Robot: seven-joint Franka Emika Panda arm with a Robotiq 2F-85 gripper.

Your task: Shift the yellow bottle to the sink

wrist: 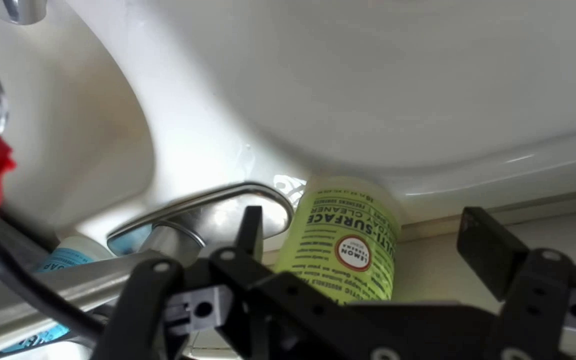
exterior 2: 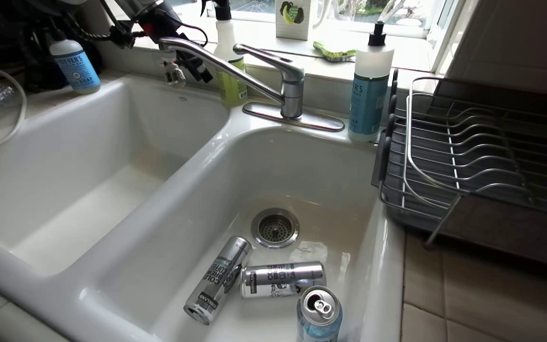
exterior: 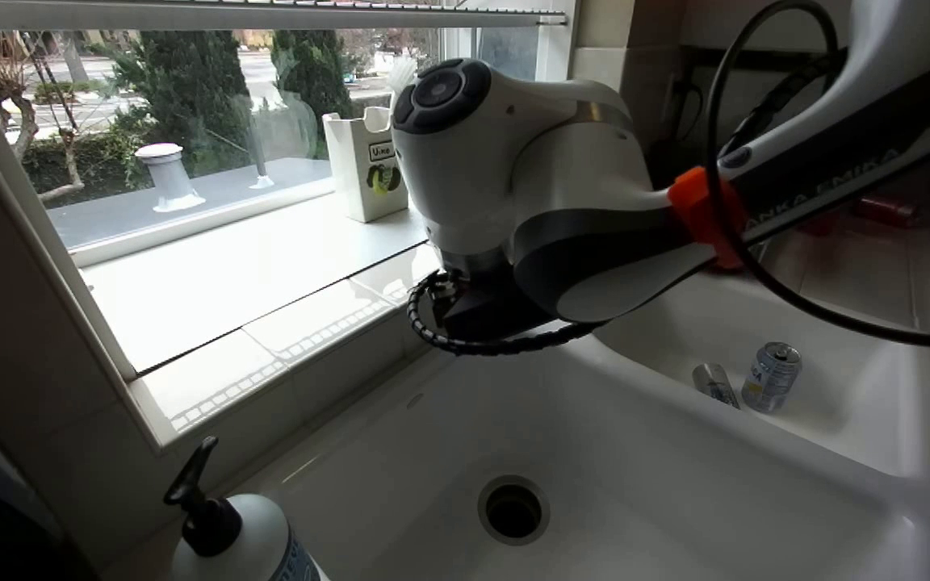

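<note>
Plainly Parted Jaws on the Gripper [wrist: 363,225] at the Sink [exterior 2: 152,204]

From the wrist view, the yellow multi-surface cleaner bottle [wrist: 343,250] shows between them, upright on the back rim beside the chrome tap [exterior 2: 292,97]. Farther off, two cold-brew cans [exterior 2: 219,280] lie in a basin [exterior 2: 311,161].

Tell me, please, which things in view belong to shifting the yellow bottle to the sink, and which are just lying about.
Part of the job:
yellow bottle, to be moved
sink, where it should go
gripper, open

Just lying about:
two coffee cans in the sink
opened drink can
two blue-labelled soap bottles
dish rack
white container with fruit picture
</note>
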